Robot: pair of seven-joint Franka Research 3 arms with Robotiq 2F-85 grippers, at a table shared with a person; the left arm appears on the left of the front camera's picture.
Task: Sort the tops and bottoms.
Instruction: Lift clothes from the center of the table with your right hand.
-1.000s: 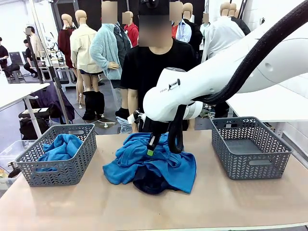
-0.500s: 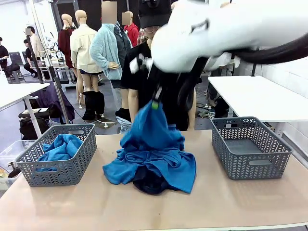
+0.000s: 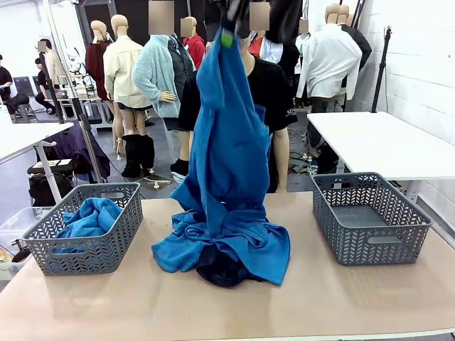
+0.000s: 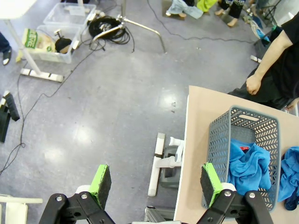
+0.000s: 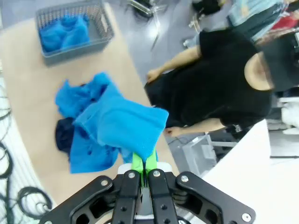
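High above the table's middle, my right gripper (image 3: 227, 32) (image 5: 144, 164) is shut on a blue top (image 3: 227, 135) (image 5: 122, 123). That garment hangs stretched down from the fingers to the pile, its lower end still resting on the blue tops (image 3: 249, 245) heaped there. Dark navy bottoms (image 3: 220, 271) (image 5: 62, 133) peek out under the pile's front. Another blue top (image 3: 89, 217) (image 4: 247, 163) lies in the left grey basket (image 3: 85, 256) (image 4: 219, 140). My left gripper (image 4: 154, 184) is open and hovers off the table's left edge, over the floor.
A second grey basket (image 3: 370, 220) stands on the right of the table with nothing in it. A person in a black t-shirt (image 3: 274, 92) stands at the far edge behind the pile, a hand (image 4: 253, 85) near the left basket's corner. A white table (image 3: 384, 142) stands at the back right.
My right gripper has risen from the pile to well above the table, pulling a blue top up with it until it hangs long.
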